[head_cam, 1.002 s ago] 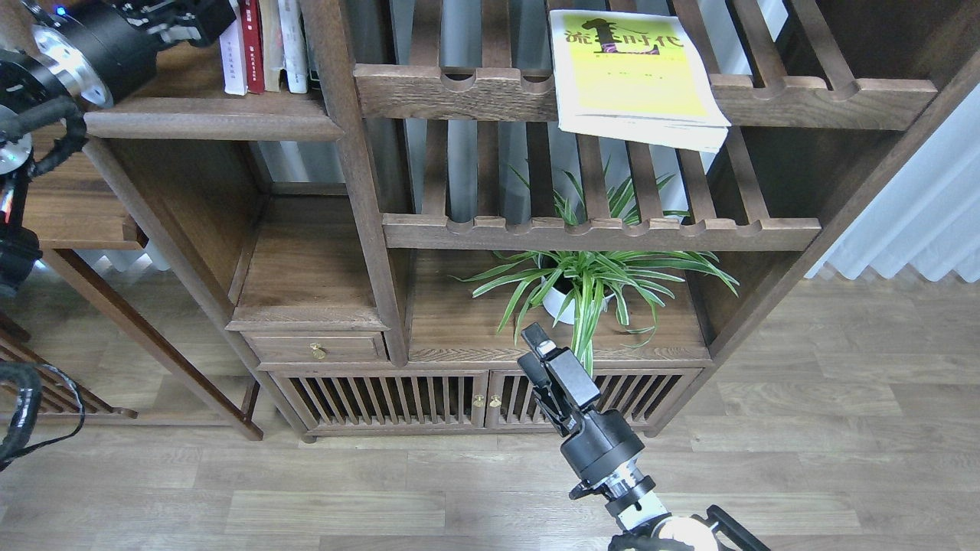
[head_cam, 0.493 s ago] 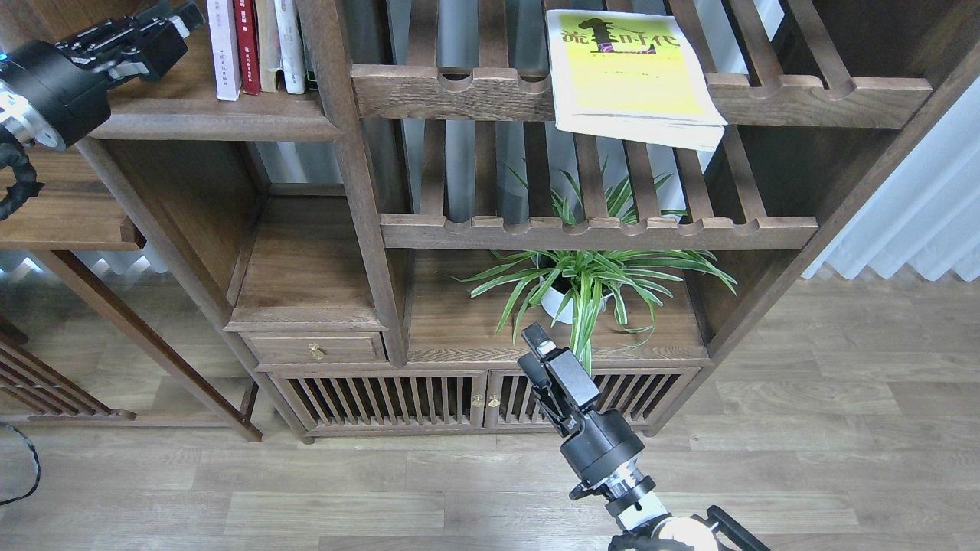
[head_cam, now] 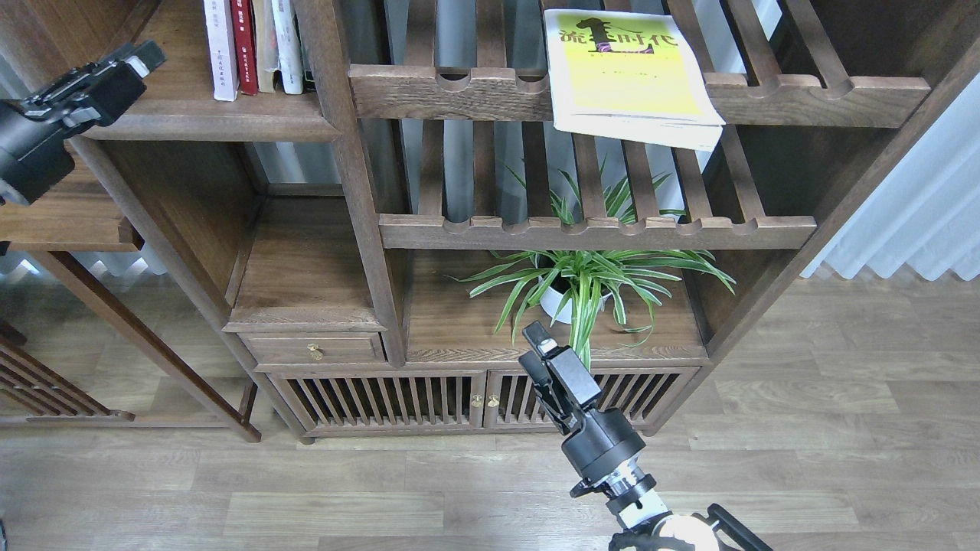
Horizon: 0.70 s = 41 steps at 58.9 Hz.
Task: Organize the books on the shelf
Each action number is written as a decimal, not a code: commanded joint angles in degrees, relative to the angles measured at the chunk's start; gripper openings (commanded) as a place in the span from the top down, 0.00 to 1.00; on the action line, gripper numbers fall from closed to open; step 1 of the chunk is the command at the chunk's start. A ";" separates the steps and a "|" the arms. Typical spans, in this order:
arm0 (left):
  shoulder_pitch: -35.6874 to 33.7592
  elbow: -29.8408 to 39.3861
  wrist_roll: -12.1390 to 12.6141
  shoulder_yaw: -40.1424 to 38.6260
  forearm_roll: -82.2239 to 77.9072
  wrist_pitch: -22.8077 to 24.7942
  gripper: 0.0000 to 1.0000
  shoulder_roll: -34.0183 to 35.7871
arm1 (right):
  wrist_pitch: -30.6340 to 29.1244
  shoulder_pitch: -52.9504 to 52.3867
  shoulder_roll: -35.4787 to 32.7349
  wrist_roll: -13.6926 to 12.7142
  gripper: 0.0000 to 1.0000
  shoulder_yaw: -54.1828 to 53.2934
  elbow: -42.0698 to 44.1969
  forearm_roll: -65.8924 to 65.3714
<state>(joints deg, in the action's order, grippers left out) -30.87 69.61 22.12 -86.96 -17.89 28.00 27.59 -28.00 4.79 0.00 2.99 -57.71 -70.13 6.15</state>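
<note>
yellow-green book [head_cam: 628,73] lies on slatted rack [head_cam: 766,96]; both arms' fingers' spacing unclear.

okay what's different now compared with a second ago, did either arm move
The left gripper has pulled back from the upright books on the solid shelf, sliding down and to the left; it holds nothing. The right gripper, the yellow-green book on the slatted rack and the potted plant stayed put.
</note>
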 commanded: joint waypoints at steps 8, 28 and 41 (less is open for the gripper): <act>5.46 3.77 -0.24 1.00 5.67 0.00 0.57 -1.14 | 0.00 -0.74 0.00 0.00 0.03 -0.83 -1.58 0.01; 18.73 3.60 -0.33 5.39 7.08 0.00 0.57 -4.65 | 0.00 -2.68 0.00 2.11 0.03 -3.99 -5.45 0.97; 22.43 1.58 -0.24 6.89 6.46 0.00 0.56 -5.53 | 0.00 -3.03 0.00 3.43 0.03 -4.96 -8.35 1.67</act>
<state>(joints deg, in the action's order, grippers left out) -9.81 72.50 21.78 -80.81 -11.04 28.00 22.61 -28.00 2.11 0.00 5.90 -62.29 -77.10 7.70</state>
